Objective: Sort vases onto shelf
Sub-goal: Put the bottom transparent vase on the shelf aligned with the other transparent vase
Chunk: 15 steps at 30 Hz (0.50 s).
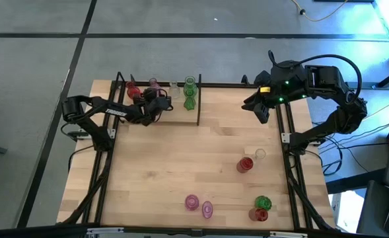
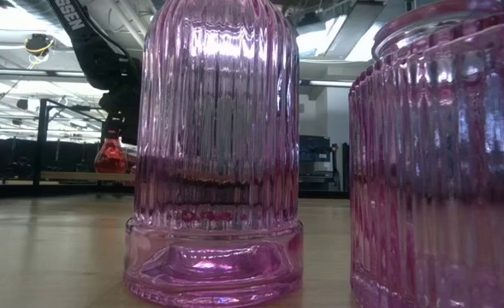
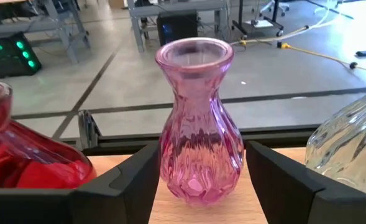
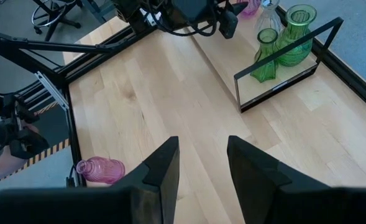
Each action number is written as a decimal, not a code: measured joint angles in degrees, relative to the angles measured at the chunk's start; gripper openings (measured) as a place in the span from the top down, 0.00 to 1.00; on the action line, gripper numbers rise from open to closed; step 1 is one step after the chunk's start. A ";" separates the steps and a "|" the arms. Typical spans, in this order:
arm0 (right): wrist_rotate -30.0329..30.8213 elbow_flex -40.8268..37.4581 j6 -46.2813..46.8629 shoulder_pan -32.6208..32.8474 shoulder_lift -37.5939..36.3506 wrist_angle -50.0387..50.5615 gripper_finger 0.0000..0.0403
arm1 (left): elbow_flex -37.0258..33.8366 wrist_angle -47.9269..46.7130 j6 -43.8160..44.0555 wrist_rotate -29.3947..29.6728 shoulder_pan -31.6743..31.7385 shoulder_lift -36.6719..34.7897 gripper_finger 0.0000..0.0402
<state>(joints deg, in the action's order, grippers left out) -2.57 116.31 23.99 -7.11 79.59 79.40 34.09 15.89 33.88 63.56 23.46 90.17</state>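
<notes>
High view: the left tool (image 1: 160,102) sits at the shelf (image 1: 181,119), fingers spread either side of a pink vase (image 3: 198,134), with daylight showing on both sides, so it's released. My call: back straight out, no sideways nudge, since a red vase (image 3: 21,158) and a clear vase (image 3: 350,155) stand just beside it. Two green vases (image 1: 190,92) fill the shelf's far end. The right tool (image 1: 260,106) waits open, well apart.

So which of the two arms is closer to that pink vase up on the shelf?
The left. Its tool has its open fingers either side of the pink vase on the shelf. The right tool hovers well off, near the table's right edge.
</notes>
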 joint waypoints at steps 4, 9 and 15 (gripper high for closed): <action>0.00 0.00 0.00 0.00 0.00 0.00 0.69 | 0.04 0.12 -0.03 1.78 -1.35 -0.02 0.43; -0.06 0.00 0.00 0.00 0.00 0.00 0.69 | 0.04 0.09 -0.10 5.01 -3.67 -0.30 0.43; -1.15 0.00 0.01 -0.02 0.00 0.02 0.69 | 0.15 -0.39 -2.39 8.25 -6.81 -3.20 0.43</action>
<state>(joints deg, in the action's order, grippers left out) -3.71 116.31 24.00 -7.14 79.59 79.42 34.24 15.50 31.49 71.81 16.65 86.97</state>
